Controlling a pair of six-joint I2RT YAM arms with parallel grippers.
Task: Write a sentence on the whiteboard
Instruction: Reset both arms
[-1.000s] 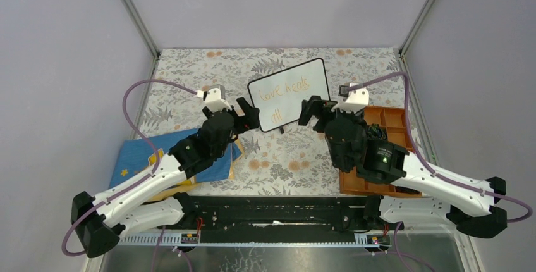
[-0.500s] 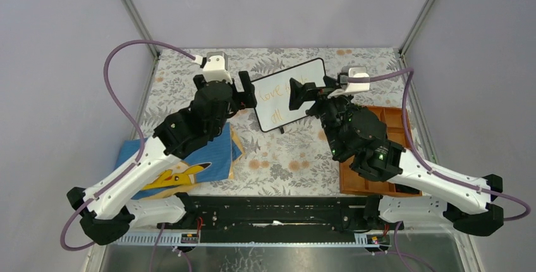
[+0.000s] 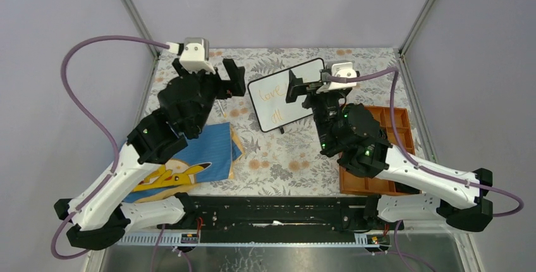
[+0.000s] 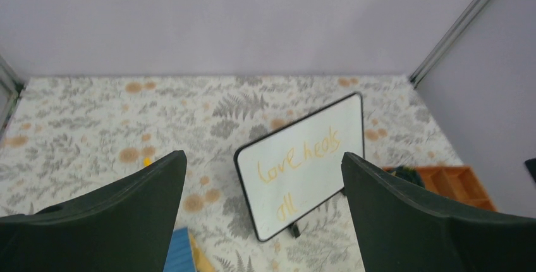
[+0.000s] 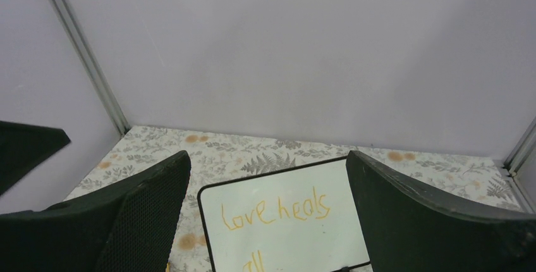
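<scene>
The surface is covered with a cloth of grey leaves and orange flowers, and plain lilac walls stand around it. From above, the whiteboard stands near the middle of the far half, turned at an angle, and a small black foot shows at its near edge. The sentence is in thin orange letters, but here the right gripper covers part of it. This gripper hangs over the right half of the board, its fingers wide apart and holding nothing. The left gripper is just left of the board, also wide apart and empty. A blue cartoon cloth lies under the left arm. An orange tray with compartments lies at the right, mostly hidden by the right arm.

In the left wrist view the board stands between the two dark fingers, and the words read "love heals all". At the right the tray shows two compartments, and a dark thing at its left end is too small to tell.

In the right wrist view the board is low between the spread fingers, and "all" is cut by the picture's edge.
</scene>
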